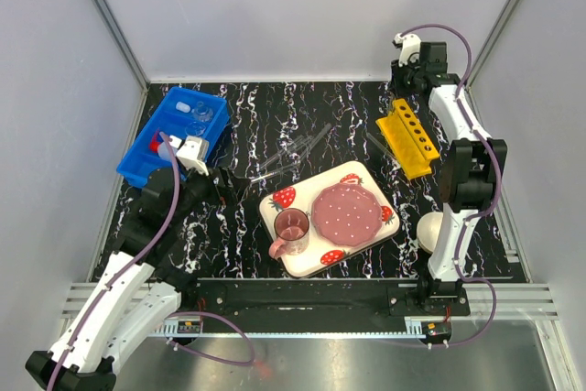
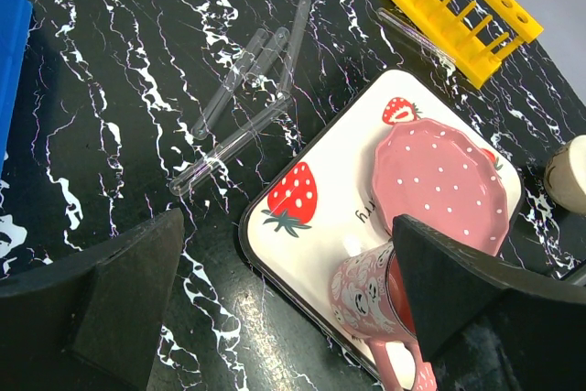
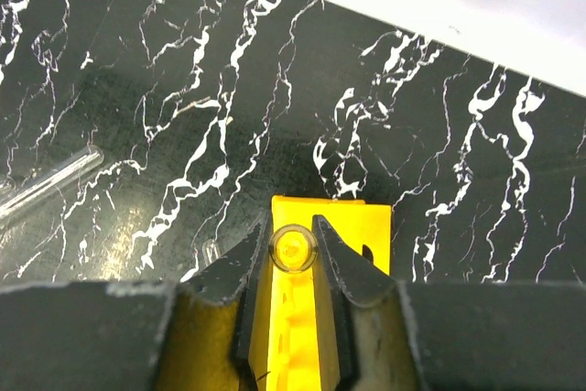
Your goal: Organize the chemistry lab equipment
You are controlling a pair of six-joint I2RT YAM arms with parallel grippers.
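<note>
One thin tube (image 3: 293, 250) sits pinched in the right gripper (image 3: 293, 261) above the yellow rack (image 3: 371, 226); the left gripper (image 2: 286, 226) gapes wide, empty, over the counter (image 2: 101, 89) near loose tubes (image 2: 247, 98).

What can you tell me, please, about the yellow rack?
The rack is bright yellow and plastic-looking: a top plate with a row of round holes over ribbed sides. It stands upright on the black table, far right, set diagonally. A clear tube lies along its base; the right hand holds a second tube over one end.
</note>
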